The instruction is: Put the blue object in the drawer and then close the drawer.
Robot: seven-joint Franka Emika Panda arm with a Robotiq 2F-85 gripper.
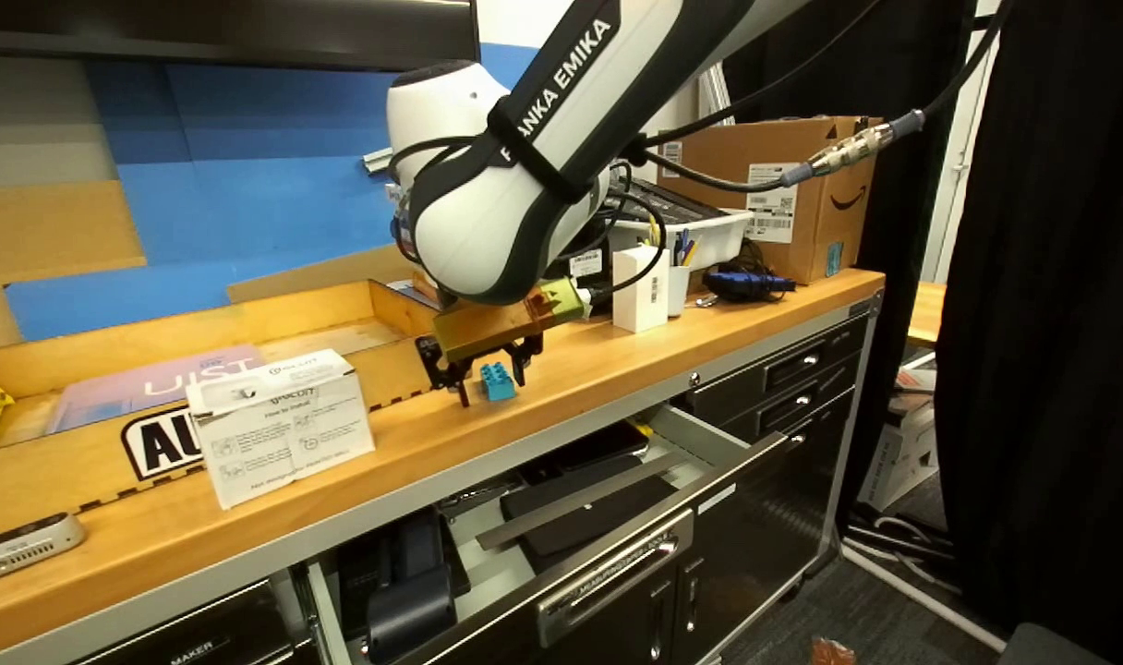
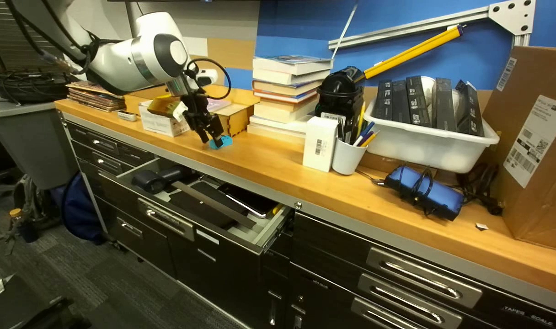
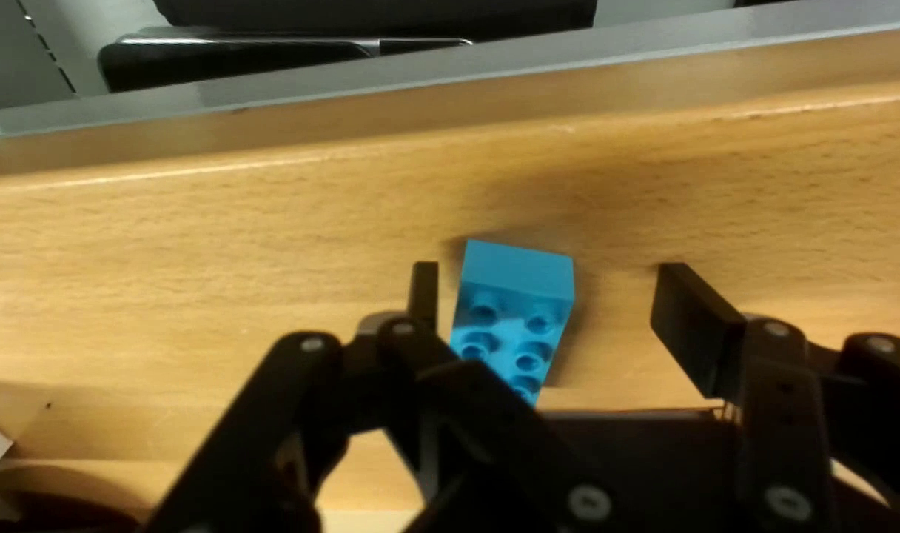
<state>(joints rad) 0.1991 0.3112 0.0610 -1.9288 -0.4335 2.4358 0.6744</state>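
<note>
The blue object is a small light-blue studded block (image 1: 498, 380) on the wooden worktop near its front edge. It also shows in an exterior view (image 2: 221, 141) and in the wrist view (image 3: 519, 270). My gripper (image 3: 548, 285) is open and low over the worktop. In the wrist view the block lies between the fingers, close to the left finger and well apart from the right one; its lower part is hidden behind the gripper. In both exterior views the gripper (image 1: 493, 388) (image 2: 212, 140) is at the block. The drawer (image 1: 700, 429) (image 2: 271, 227) stands pulled open below the worktop.
The drawer holds a dark handheld tool (image 1: 412, 591), dark flat items and a metal strip (image 1: 580, 503). A white box (image 1: 284, 429) stands beside the gripper, with a wooden tray (image 1: 321, 328) behind. Books (image 2: 287, 87), a white carton (image 2: 318, 144) and a pen cup (image 2: 346, 157) stand farther along.
</note>
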